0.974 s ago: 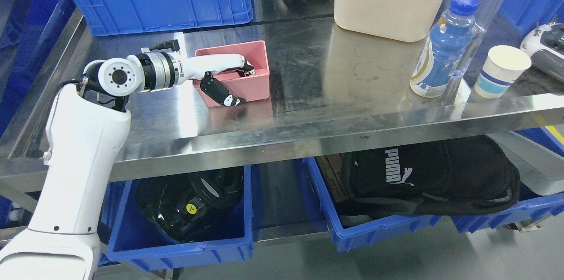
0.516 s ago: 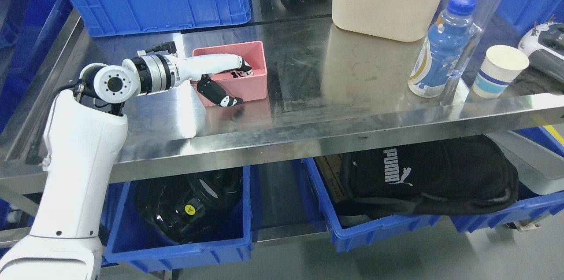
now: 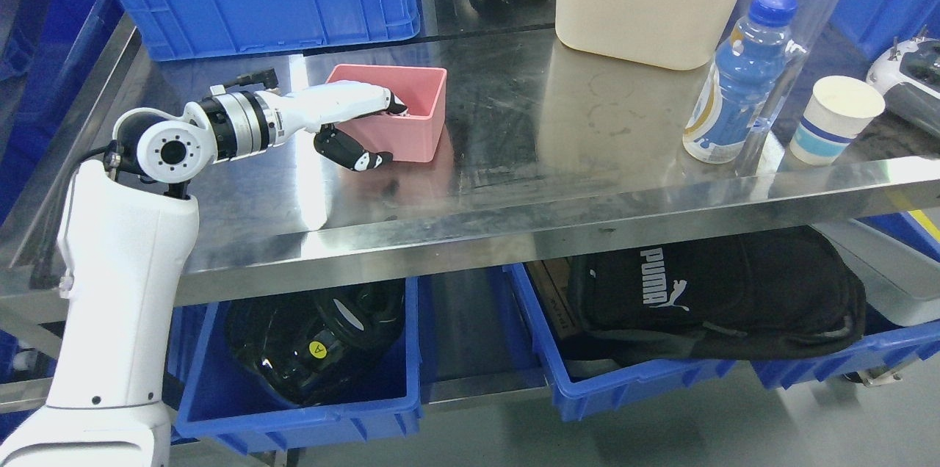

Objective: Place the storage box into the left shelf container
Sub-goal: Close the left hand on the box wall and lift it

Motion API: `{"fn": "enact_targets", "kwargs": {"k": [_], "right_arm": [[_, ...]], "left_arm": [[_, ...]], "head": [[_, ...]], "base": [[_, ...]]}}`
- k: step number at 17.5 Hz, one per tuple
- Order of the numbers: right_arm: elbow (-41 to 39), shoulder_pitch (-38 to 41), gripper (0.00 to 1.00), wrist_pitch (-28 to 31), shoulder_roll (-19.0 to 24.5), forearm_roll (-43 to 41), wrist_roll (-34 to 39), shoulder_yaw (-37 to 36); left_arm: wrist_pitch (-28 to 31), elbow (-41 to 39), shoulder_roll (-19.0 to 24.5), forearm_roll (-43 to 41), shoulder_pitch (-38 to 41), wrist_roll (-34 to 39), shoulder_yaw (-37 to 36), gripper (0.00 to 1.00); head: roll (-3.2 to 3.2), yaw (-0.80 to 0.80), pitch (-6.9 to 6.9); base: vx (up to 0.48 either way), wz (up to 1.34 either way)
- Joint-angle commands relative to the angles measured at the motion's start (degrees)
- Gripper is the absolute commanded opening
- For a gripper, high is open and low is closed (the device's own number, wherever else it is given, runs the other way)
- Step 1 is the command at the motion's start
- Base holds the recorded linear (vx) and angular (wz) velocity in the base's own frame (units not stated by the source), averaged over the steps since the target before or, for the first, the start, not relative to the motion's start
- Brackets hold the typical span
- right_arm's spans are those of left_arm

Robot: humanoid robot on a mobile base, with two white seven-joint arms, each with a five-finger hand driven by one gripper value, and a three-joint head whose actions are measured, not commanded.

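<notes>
One pink storage box (image 3: 396, 111) gripped by left hand (image 3: 352, 125), two bottles (image 3: 749, 78), one paper cup (image 3: 837, 118)

Black bag (image 3: 716, 305), in the blue bin (image 3: 587, 397) below the steel table's front edge: "PUMA" in white capitals, running downward, with the white leaping-cat logo beside it.
Black object (image 3: 316, 342), in the blue bin (image 3: 294, 423) under the table's left end: round yellow sticker, its mark too small to read.
</notes>
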Motion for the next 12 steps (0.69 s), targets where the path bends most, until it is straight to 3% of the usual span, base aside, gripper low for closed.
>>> {"fn": "enact_targets", "kwargs": {"k": [1,12], "right_arm": [[0.0,0.0,1.00,0.0,-1.0,0.4,19.6,0.0],[0.0,0.0,1.00,0.0,-1.0,0.4,19.6,0.0]], "left_arm": [[-2.9,-4.7,0.0,-0.7,0.6,0.5,6.3,0.00],[-10.3,-8.0,0.9,-0.6,2.6,1.1,11.3,0.00]], "head": [[0.00,0.00,0.00],[0.00,0.00,0.00]], "base": [[0.000,0.00],[0.000,0.00]]}}
